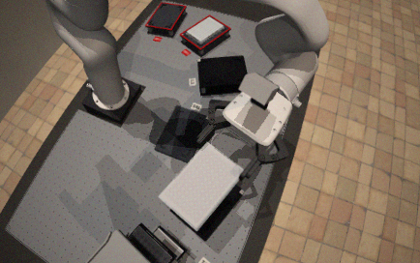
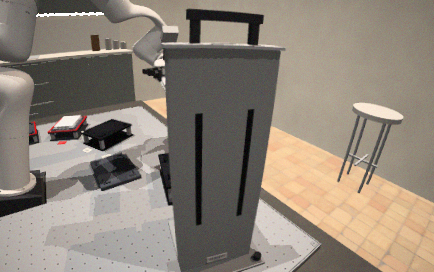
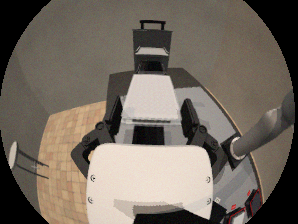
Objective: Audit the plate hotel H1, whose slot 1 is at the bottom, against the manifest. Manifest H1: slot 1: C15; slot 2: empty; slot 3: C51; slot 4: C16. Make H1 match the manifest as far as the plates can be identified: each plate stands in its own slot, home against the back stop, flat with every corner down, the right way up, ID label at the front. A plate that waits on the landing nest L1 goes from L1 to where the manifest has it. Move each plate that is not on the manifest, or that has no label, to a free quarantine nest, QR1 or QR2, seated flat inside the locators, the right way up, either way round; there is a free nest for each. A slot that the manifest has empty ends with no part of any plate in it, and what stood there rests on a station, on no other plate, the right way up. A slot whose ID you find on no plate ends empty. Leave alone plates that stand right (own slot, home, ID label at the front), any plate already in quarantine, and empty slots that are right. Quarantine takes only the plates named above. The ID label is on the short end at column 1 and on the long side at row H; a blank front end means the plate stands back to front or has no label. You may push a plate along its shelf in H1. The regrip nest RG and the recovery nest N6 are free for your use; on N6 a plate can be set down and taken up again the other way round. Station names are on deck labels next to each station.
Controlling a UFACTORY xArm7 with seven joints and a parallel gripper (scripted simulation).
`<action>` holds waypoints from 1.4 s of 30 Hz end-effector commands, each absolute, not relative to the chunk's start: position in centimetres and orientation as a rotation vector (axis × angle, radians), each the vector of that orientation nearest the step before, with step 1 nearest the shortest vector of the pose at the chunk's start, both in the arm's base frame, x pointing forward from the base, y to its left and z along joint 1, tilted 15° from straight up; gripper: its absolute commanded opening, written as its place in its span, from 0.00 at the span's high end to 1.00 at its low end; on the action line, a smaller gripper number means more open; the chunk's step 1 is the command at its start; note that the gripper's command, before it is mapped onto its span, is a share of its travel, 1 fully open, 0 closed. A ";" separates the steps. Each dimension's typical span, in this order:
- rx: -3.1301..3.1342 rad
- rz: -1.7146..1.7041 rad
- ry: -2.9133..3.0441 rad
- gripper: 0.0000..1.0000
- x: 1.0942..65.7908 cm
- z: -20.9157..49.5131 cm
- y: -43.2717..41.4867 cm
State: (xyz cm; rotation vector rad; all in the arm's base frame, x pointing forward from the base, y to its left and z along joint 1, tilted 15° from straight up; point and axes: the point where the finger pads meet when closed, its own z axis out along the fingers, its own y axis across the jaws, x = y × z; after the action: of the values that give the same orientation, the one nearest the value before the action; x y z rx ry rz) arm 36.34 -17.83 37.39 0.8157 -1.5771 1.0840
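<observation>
One arm base [image 1: 136, 90] stands at the left of the deck in the top view, on a dark square block. Right of it, at the far edge, two red-rimmed nests sit side by side: the left nest [image 1: 151, 17] is empty, the right nest [image 1: 194, 42] carries a pale plate [image 1: 207, 28]. Just nearer lies a black raised nest [image 1: 222, 73], and below it, toward the deck's middle, a dark flat nest [image 1: 176, 135]. Right of that nest the gripper [image 1: 227, 150] hangs over the deck, its fingers spread wide and clamped on the long sides of a white plate [image 1: 200, 184]. That plate is held above the deck, over a black nest [image 1: 220, 219] whose edge shows beneath it, well apart from the hotel [image 1: 150, 242] at the near edge. In the wrist view the plate [image 3: 153, 99] runs forward between the fingers toward the hotel [image 3: 152, 46]. In the exterior view the hotel's [image 2: 222, 150] grey back panel hides part of the gripper.
</observation>
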 end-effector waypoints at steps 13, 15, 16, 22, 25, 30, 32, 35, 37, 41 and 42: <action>0.815 1.086 -1.579 1.00 35.8 39.7 -17.8; 0.815 1.086 -1.579 1.00 35.7 40.0 -17.8; 0.815 1.086 -1.579 1.00 35.6 40.2 -17.8; 0.815 1.086 -1.579 1.00 35.4 41.0 -17.8; 0.815 1.086 -1.579 1.00 35.3 41.3 -17.8; 0.815 1.086 -1.579 1.00 35.2 41.8 -17.8; 0.815 1.086 -1.579 1.00 35.2 41.8 -17.8; 0.815 1.086 -1.579 1.00 35.2 41.8 -17.8; 0.815 1.086 -1.579 1.00 35.2 41.8 -17.8; 0.815 1.086 -1.579 1.00 35.2 41.8 -17.8; 0.815 1.086 -1.579 1.00 35.2 41.8 -17.9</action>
State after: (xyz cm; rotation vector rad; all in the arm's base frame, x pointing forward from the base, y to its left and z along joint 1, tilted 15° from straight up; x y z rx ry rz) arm 35.19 -17.76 41.70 0.8164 -1.5768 1.0845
